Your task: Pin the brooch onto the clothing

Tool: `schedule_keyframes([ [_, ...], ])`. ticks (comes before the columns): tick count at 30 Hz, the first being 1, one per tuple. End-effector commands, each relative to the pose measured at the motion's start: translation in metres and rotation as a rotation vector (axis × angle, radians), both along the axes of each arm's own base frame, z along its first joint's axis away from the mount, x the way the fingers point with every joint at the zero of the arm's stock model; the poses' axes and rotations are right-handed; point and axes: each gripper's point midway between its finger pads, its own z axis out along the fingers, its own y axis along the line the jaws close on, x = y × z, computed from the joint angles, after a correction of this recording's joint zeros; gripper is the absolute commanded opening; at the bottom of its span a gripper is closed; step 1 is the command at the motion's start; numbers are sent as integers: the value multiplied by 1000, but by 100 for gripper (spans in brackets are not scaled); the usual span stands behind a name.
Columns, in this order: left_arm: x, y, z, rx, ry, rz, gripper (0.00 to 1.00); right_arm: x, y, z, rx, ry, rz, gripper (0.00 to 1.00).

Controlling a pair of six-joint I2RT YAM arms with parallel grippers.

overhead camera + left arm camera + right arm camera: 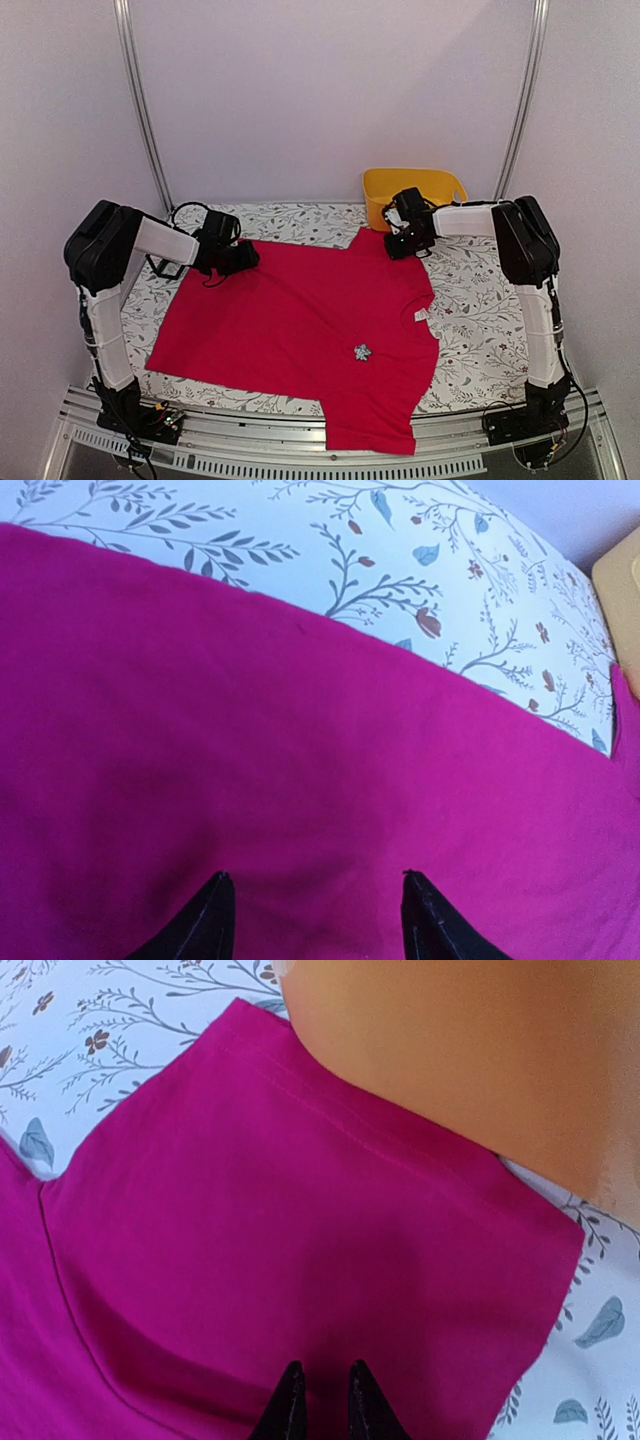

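Observation:
The clothing, a red-pink T-shirt, lies spread flat on the floral tablecloth. The brooch, a tiny silvery cluster, sits on the shirt's front near the neck label; neither wrist view shows it. My left gripper is low over the shirt's far left part, far from the brooch. In the left wrist view it stands open, with only flat fabric between its fingers. My right gripper is on the far sleeve. Its jaws are almost together, with sleeve fabric in the narrow gap.
A yellow bin stands at the back right, right behind the sleeve and close to my right gripper; it fills the upper right of the right wrist view. The tablecloth shows round the shirt. The shirt's near sleeve hangs over the front edge.

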Motion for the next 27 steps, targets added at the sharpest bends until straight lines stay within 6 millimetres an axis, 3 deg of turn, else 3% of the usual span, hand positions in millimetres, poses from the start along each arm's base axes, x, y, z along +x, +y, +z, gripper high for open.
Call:
schedule_keyframes([
  [1,-26,23,-41,70,141,21,58,10,1,-25,-46,41,9,15],
  [5,-22,21,-27,75,107,1,60,15,3,-7,-49,-1,30,16],
  [11,-10,14,23,79,-5,-32,65,23,5,74,-19,-139,45,19],
  [13,-10,11,42,76,-41,-37,66,17,4,102,-5,-174,50,20],
  [15,-14,10,60,67,-72,-39,66,0,2,110,-5,-171,60,23],
  [16,-18,11,71,59,-91,-36,66,-10,0,124,14,-188,69,25],
  [19,-34,17,91,48,-126,-26,69,-41,-8,130,75,-169,83,43],
  [21,-45,24,109,49,-162,-9,72,-58,-22,152,110,-208,60,74],
  [22,-51,28,120,55,-189,2,74,-65,-31,153,112,-222,45,88],
  [23,-57,33,132,63,-223,18,76,-73,-44,170,121,-271,22,97],
  [26,-79,59,162,101,-324,97,82,-88,-97,179,171,-308,-117,99],
  [27,-89,72,161,130,-341,135,84,-93,-121,183,191,-322,-171,99],
])
